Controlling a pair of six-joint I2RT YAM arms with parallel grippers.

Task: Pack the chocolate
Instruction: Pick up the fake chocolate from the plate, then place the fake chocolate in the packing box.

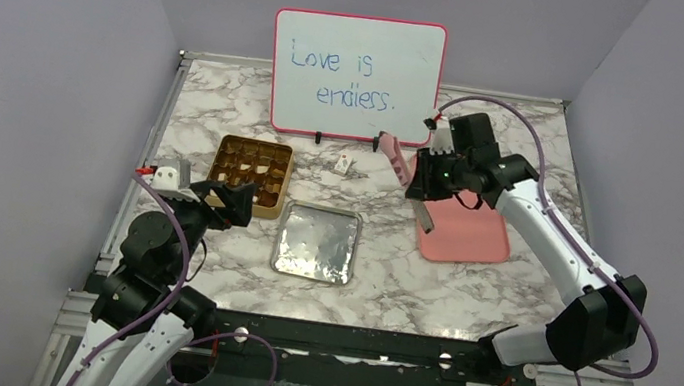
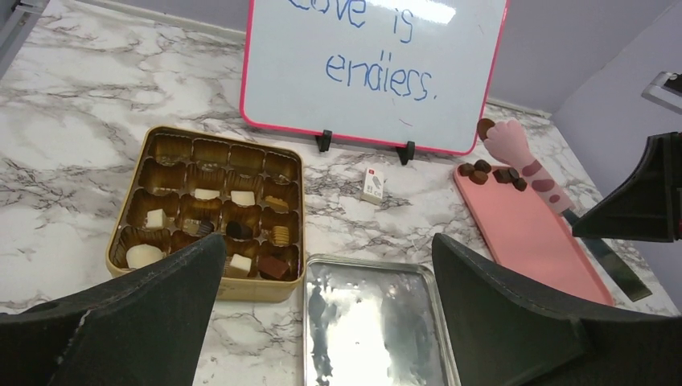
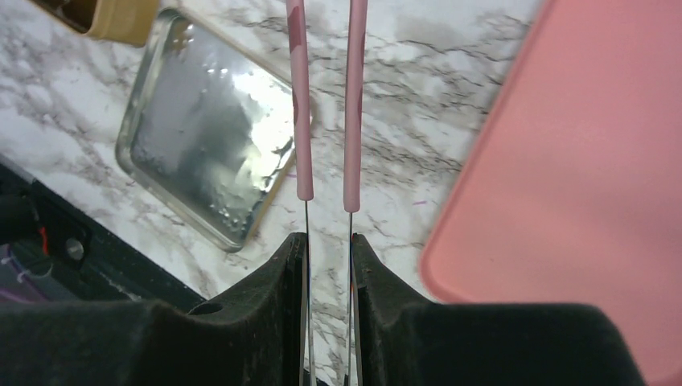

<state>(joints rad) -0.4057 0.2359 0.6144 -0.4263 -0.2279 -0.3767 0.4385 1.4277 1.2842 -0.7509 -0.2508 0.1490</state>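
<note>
The gold tin (image 1: 250, 175) stands left of centre; several of its cells hold chocolate pieces (image 2: 241, 197), dark, brown and cream. More dark chocolate pieces (image 2: 490, 172) lie at the far end of the pink tray (image 1: 463, 235). My right gripper (image 1: 425, 187) is shut on pink cat-paw tongs (image 1: 394, 152), held above the tray's far left corner. In the left wrist view a round brown piece (image 2: 485, 127) sits at the paw tip (image 2: 508, 143). The right wrist view shows the gripper (image 3: 328, 241) and the tong arms (image 3: 351, 104) slightly apart. My left gripper (image 1: 231, 203) is open and empty, near the tin's front; it also shows in its own wrist view (image 2: 328, 249).
The tin's silver lid (image 1: 316, 242) lies upside down between tin and tray. A small white card (image 1: 344, 164) lies behind it. A pink-framed whiteboard (image 1: 354, 76) stands at the back. Purple walls close in the table on three sides.
</note>
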